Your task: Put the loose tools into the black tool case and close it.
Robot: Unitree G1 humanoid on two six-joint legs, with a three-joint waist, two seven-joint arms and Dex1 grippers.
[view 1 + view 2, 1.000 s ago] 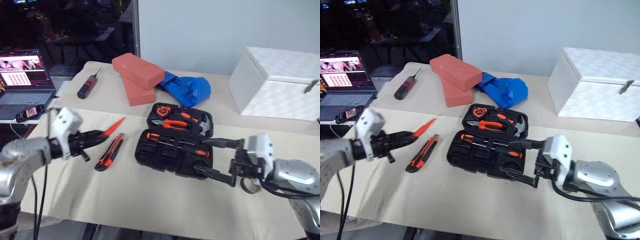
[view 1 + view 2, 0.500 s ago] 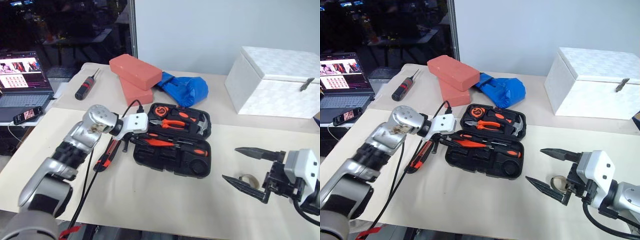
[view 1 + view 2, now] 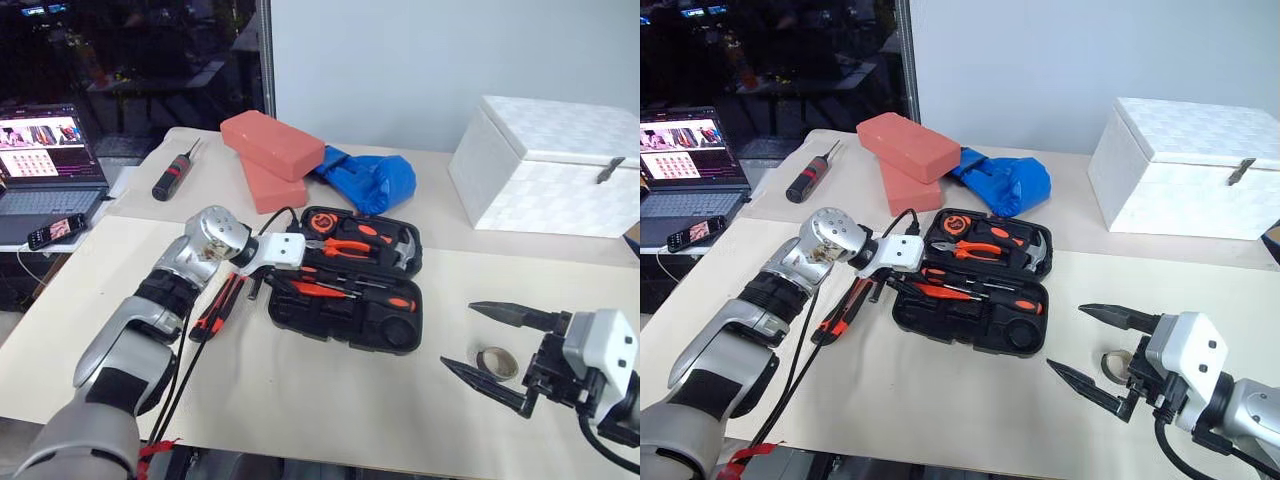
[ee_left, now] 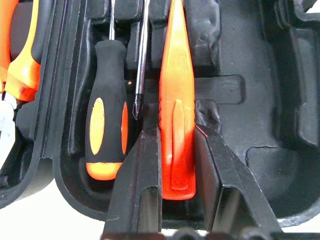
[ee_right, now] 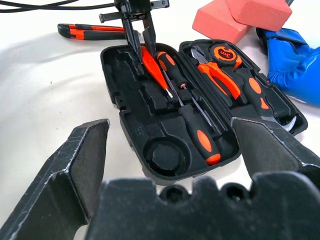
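Note:
The black tool case (image 3: 300,312) lies open in the middle of the table, holding screwdrivers (image 4: 106,131), pliers (image 3: 350,247), a hammer and a tape measure. My left gripper (image 3: 283,281) is at the case's left end, shut on an orange tapered tool (image 4: 176,100) that lies in the front half beside the screwdrivers. An orange-black utility knife (image 3: 218,305) rests on the table left of the case. My right gripper (image 3: 457,335) hovers open at the front right, apart from the case. A small grey tape roll (image 3: 496,362) lies on the table, seen between its fingers.
Two red bricks (image 3: 272,145) and a blue cloth (image 3: 370,180) lie behind the case. A white box (image 3: 550,165) stands at the back right. A black tool with a red band (image 3: 172,175) lies at the back left. A laptop (image 3: 45,150) and a phone (image 3: 50,232) sit off the table's left.
My left gripper has carried the orange tool from the table's left to the case and lowered it into the front half. My right gripper has drawn back from the case, uncovering the tape roll.

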